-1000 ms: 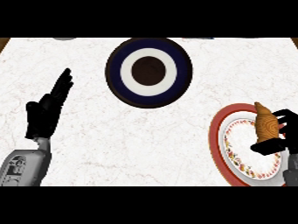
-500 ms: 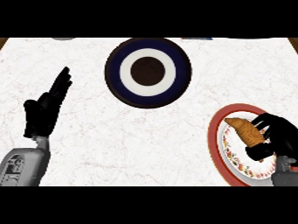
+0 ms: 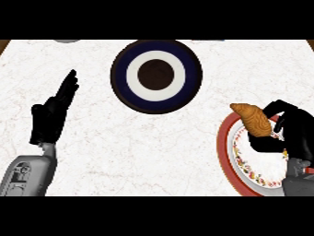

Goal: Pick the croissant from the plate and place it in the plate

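Lying between the two plates' near edges is only bare white marble counter (image 3: 152, 152); nothing stands in that gap. The croissant (image 3: 253, 120) sits at the upper left of the red-rimmed plate (image 3: 223, 150) near the view's right side, its pointed end reaching out over the red rim. The right hand (image 3: 299, 136) has its fingers curled round the croissant's right side, pinching it. Whether the croissant touches the plate or is lifted clear of it, I cannot tell.

The navy and white ringed plate (image 3: 121, 78), with a dark centre, lies further up the counter near the middle, apart from the croissant and the red-rimmed plate. The left hand (image 3: 47, 122) rests open at the left, fingers straight and close together, holding nothing and well apart from both plates.

The right hand and forearm hide much of the red-rimmed plate. At the top edge a grey thing (image 3: 66, 41) and a pale thing (image 3: 207, 40) are cut off and too little shows to name them.
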